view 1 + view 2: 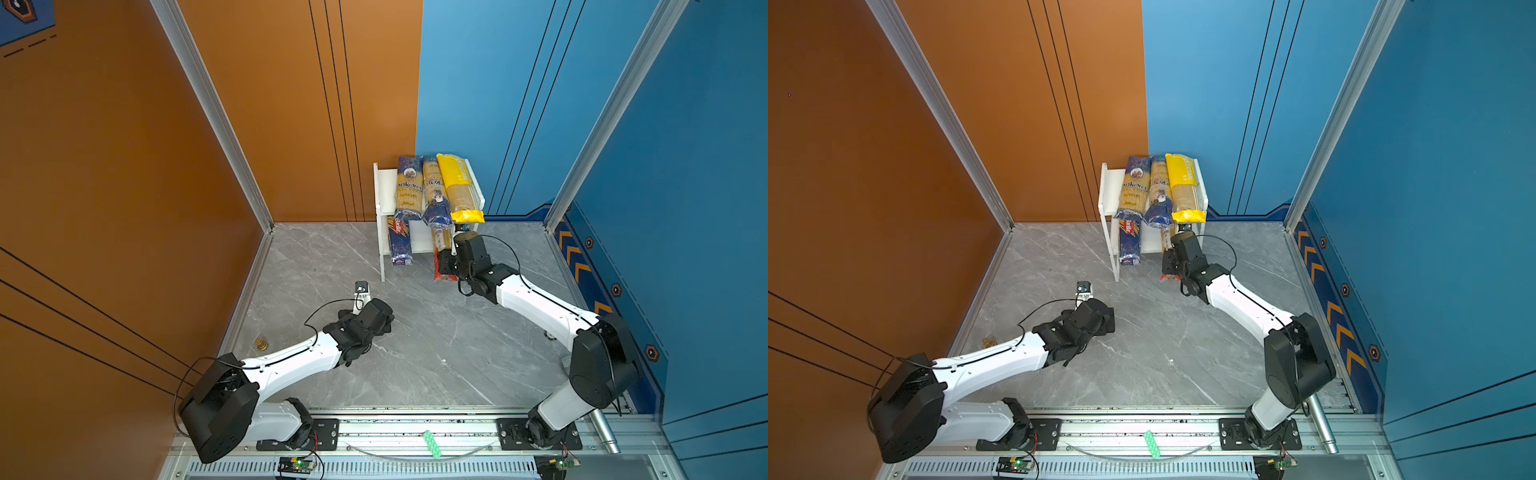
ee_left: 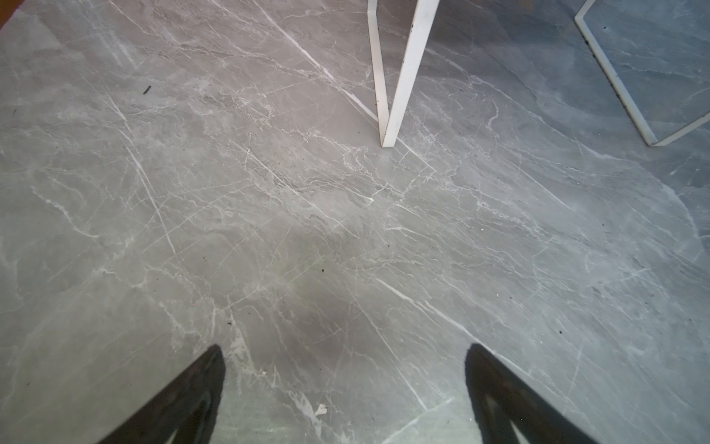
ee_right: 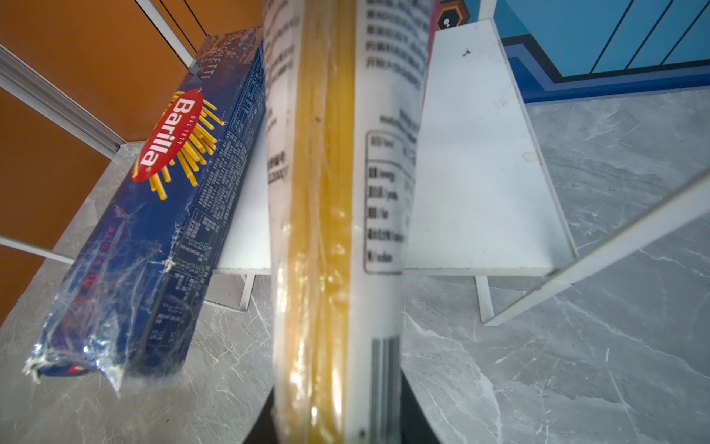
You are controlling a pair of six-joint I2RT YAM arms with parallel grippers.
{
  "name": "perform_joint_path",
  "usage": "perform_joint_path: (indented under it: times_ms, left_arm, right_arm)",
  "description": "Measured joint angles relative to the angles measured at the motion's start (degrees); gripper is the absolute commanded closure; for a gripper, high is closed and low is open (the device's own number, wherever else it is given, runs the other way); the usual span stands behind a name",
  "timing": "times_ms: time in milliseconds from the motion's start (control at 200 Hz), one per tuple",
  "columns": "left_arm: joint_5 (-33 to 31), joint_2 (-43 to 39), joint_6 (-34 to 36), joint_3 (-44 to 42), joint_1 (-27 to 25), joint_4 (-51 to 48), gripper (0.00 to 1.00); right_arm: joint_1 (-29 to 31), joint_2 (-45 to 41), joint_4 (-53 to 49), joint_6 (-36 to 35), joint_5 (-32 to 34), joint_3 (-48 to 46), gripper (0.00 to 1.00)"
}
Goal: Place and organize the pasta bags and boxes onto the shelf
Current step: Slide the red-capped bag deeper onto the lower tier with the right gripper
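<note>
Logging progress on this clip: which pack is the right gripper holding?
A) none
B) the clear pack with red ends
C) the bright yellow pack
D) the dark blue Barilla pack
B: the right gripper is shut on the clear pack with red ends, whose far end is at the lower board of the shelf; the Barilla pack lies free beside it.

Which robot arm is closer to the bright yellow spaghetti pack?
The right. The right gripper is just below the front end of the yellow pack, at the shelf, jaws shut on the clear pack. The left gripper hangs open over the tabletop, farther out from the shelf.
</note>
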Motion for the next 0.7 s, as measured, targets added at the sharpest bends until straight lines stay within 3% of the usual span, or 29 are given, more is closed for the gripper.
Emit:
perform_joint_path:
  times_ms: [701]
  left_arm:
    - [0.0, 0.0, 0.0, 0.0, 0.0, 0.0, 0.02]
  right_arm:
    - [-0.9, 1.9, 3.3, 0.0, -0.1, 0.0, 1.0]
